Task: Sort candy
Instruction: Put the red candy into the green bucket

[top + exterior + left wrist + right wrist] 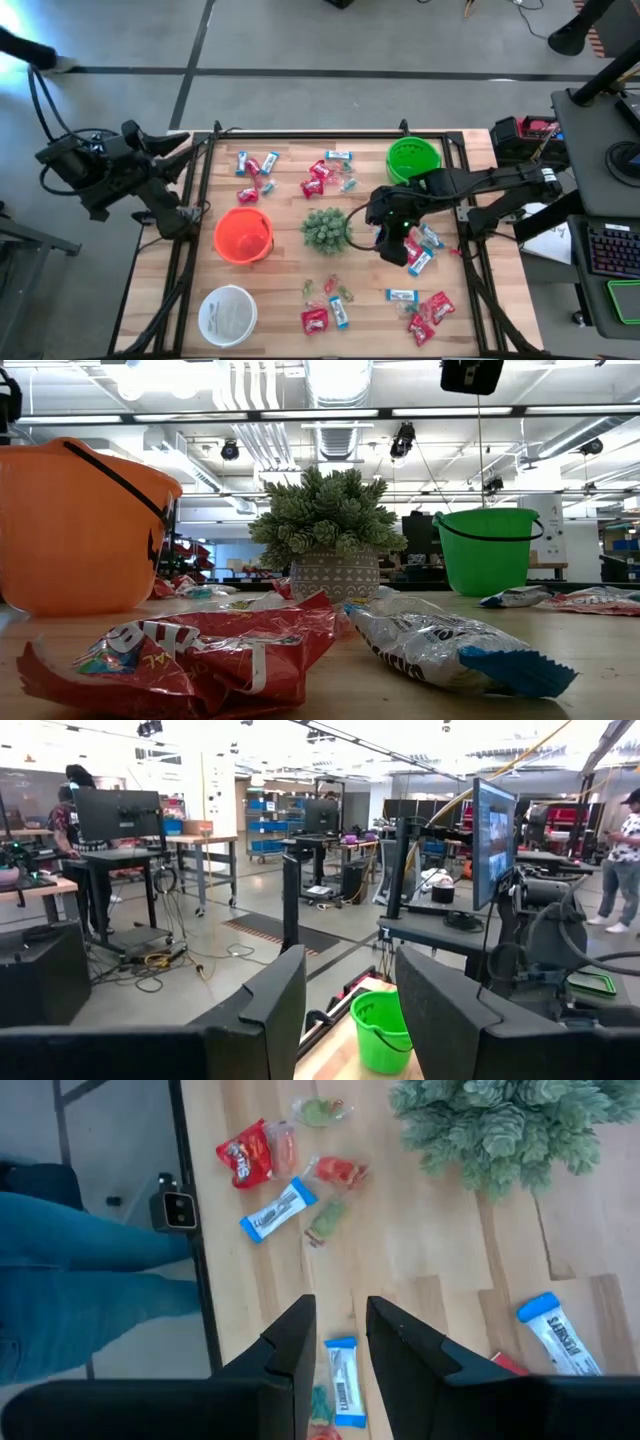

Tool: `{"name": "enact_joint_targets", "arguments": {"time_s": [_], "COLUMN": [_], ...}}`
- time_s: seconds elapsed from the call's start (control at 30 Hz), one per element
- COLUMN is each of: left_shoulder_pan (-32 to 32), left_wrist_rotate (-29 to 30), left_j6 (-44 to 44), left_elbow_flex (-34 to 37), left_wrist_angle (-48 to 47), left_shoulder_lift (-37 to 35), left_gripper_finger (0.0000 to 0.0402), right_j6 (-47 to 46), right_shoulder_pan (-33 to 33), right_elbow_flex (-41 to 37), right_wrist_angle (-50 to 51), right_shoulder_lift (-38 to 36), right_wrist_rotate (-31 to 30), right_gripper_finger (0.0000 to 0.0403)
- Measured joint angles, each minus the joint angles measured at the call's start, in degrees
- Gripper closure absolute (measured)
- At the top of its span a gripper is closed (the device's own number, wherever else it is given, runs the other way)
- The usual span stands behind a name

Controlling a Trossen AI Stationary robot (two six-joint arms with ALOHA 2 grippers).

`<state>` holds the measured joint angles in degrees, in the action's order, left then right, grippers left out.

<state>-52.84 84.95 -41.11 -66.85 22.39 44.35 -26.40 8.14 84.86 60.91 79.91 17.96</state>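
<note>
Candy lies scattered over the wooden table [280,290]: red packets [315,320], blue-and-white bars [402,295] and small green and pink pieces [335,290]. My right gripper [396,245] hovers at the right, tipped down, above a blue-and-white bar [345,1380] and a green piece [321,1405] that lie on the table. Its fingers [295,1342] stand narrowly open with nothing between them. My left gripper [178,145] is raised over the table's left edge, pointing level across the table, open and empty [350,1010]. Red packets [190,650] and a bar [450,650] lie closest in the low view.
An orange bucket [243,235] stands left of centre, a green bucket [413,160] at the far right, a white bucket [228,315] at the near left. A spiky potted plant [325,230] stands mid-table beside my right gripper. A person's jeans-clad leg [90,1280] shows beyond the table edge.
</note>
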Motion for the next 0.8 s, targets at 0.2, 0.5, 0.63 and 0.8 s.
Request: {"name": "enact_joint_targets", "arguments": {"time_s": [0.2, 0.5, 0.63, 0.8], "left_shoulder_pan": [0.00, 0.00, 0.00, 0.00], "left_wrist_rotate": [0.00, 0.00, 0.00, 0.00], "left_j6": [0.09, 0.09, 0.09, 0.07], "left_elbow_flex": [0.00, 0.00, 0.00, 0.02], "left_wrist_angle": [-0.15, -0.15, -0.17, -0.31], "left_shoulder_lift": [1.29, 3.87, 5.13, 5.82], "left_gripper_finger": [0.0263, 0.0263, 0.0263, 0.0263], "right_j6": [-2.77, -7.34, -11.30, -12.69], "right_shoulder_pan": [-0.33, -0.39, -0.58, -0.57], "right_elbow_flex": [0.00, 0.00, 0.00, 0.00], "right_wrist_angle": [-0.16, -0.38, -0.40, -0.64], "right_shoulder_lift": [-0.03, -0.01, -0.01, -0.01], "right_wrist_rotate": [-0.01, -0.01, -0.01, -0.03], "right_gripper_finger": [0.0319, 0.0319, 0.0319, 0.0319]}}
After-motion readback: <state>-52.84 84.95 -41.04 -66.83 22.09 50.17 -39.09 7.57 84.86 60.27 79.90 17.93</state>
